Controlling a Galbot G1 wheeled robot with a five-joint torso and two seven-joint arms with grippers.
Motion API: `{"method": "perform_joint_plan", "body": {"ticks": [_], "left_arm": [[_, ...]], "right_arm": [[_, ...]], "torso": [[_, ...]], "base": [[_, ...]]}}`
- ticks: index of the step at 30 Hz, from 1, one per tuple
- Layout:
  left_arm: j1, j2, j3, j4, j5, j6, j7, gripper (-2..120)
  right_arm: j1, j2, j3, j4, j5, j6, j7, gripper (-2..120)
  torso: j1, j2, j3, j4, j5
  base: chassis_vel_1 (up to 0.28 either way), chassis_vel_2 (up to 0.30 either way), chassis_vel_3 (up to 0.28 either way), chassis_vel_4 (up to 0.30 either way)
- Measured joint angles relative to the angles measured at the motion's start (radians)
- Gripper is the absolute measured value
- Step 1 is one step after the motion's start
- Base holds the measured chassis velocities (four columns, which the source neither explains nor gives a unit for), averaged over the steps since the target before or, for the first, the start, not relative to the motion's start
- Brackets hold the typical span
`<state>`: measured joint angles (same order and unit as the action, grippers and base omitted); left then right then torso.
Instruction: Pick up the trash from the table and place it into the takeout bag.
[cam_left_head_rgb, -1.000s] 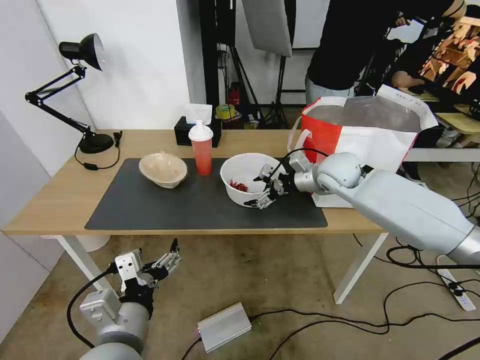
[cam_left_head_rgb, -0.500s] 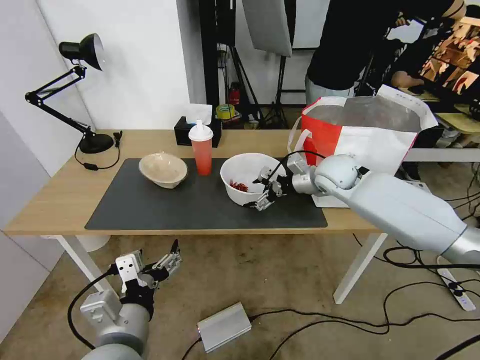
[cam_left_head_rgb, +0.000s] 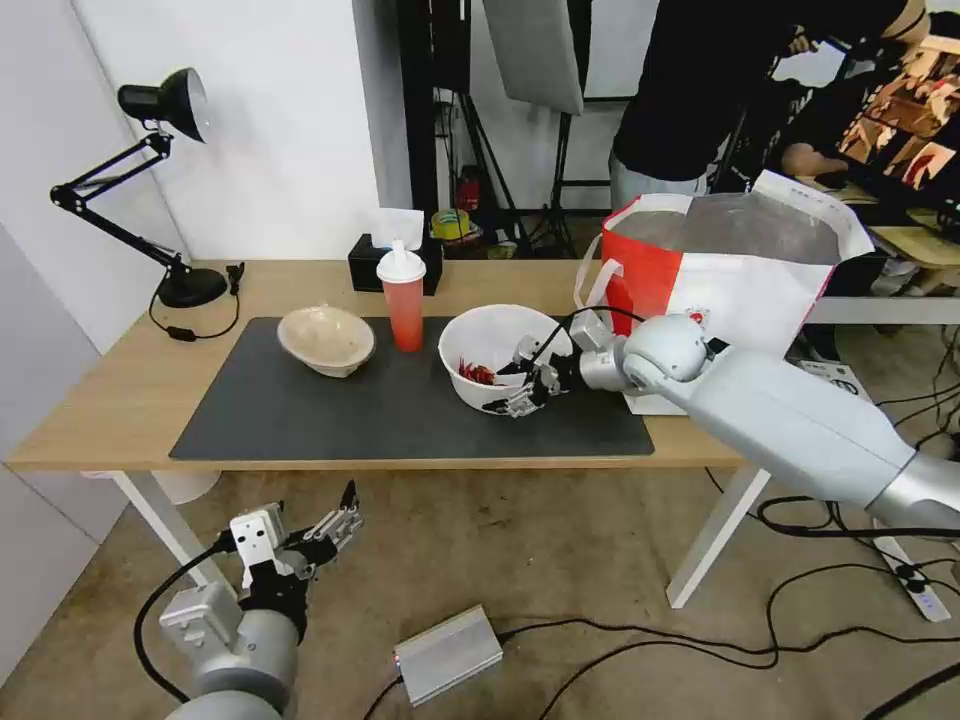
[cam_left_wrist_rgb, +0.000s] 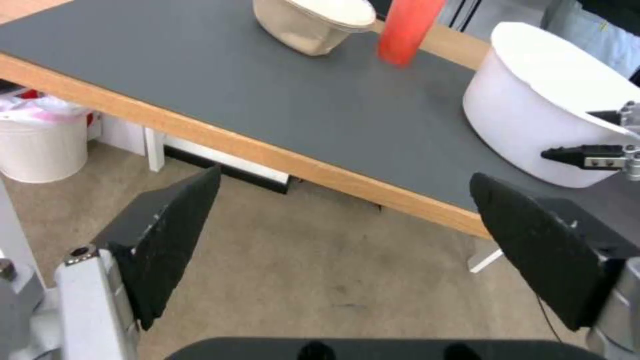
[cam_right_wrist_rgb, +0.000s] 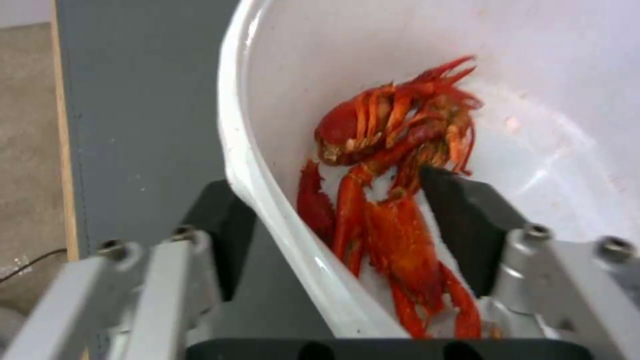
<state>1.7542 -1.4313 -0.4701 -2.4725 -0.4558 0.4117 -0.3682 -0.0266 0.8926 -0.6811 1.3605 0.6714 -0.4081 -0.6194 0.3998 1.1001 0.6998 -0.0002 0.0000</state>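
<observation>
Studio-like lab: softbox (cam_left_head_rgb: 533, 50), light stands (cam_left_head_rgb: 560, 170), floor cables (cam_left_head_rgb: 800, 600), desk lamp (cam_left_head_rgb: 160, 100)

No lettering, number or brand can be read anywhere. The large boxy white takeout bag with a red side panel and silver foil lining (cam_left_head_rgb: 742, 262) carries a small round red logo (cam_left_head_rgb: 697, 318) on its white front (too small to make out any wording). The tall red drink cup with a white domed lid (cam_left_head_rgb: 404, 298) shows no legible print.
</observation>
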Motion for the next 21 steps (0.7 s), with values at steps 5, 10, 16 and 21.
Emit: {"method": "perform_joint_plan", "body": {"ticks": [5,10,16,21], "left_arm": [[-0.001,0.000,0.002,0.000,0.000,0.000,-0.001,100],[-0.005,-0.001,0.004,0.002,0.000,0.000,-0.002,100],[-0.009,-0.002,0.006,0.003,0.000,-0.001,-0.004,100],[-0.009,-0.003,0.006,0.003,0.000,-0.001,-0.005,100]], "right_arm": [[-0.011,0.005,0.001,-0.002,0.001,0.000,-0.001,41],[-0.014,0.008,-0.004,-0.013,-0.002,-0.003,-0.002,27],[-0.013,0.009,-0.003,-0.013,0.002,-0.001,0.001,0],[-0.013,0.008,-0.003,-0.008,0.020,-0.001,0.009,0]], "torso": [[0.000,0.000,0.000,0.0002,0.0000],[0.000,0.000,0.001,0.0006,0.0002],[0.000,0.000,0.000,0.0002,-0.0001],[0.000,0.000,0.000,0.0003,0.0000]], "base": [[0.000,0.000,0.000,0.000],[0.000,0.000,0.000,0.000],[0.000,0.000,0.000,0.000],[0.000,0.000,0.000,0.000]]}}
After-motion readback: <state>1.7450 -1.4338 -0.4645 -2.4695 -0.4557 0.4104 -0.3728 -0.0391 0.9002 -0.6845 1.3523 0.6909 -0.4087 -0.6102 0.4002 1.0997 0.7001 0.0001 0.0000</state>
